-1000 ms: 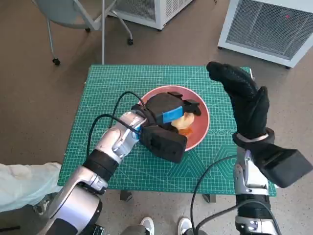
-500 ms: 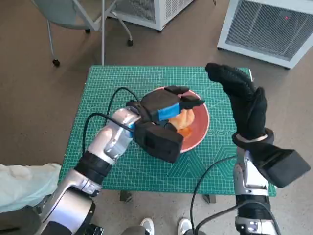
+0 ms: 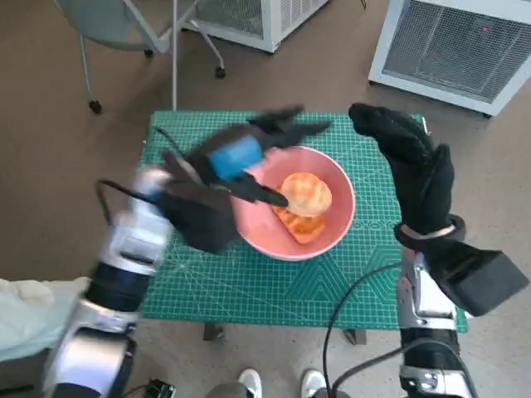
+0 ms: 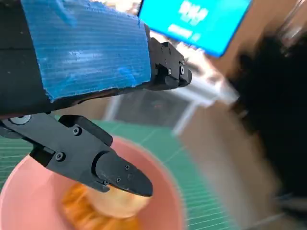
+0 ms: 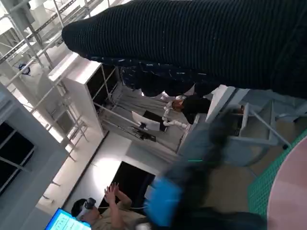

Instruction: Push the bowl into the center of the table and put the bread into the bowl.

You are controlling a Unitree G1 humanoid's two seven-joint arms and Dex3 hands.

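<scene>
Bread point(image 3: 305, 196): round, no clear long axis, inside pink bowl point(image 3: 332, 228) mid-desk point(image 3: 249, 286). Left hand point(image 3: 241, 157): fingers spread, empty, above bowl. Right hand point(image 3: 415, 170): raised, empty, fingers loosely extended.

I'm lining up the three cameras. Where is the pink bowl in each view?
Head view: pink bowl near the table's centre, with bread in it.
Left wrist view: the bowl's rim shows under the left hand, bread inside.
Right wrist view: only a pink edge at the frame's lower right corner.
Shared landmark: the green cutting mat.
</scene>
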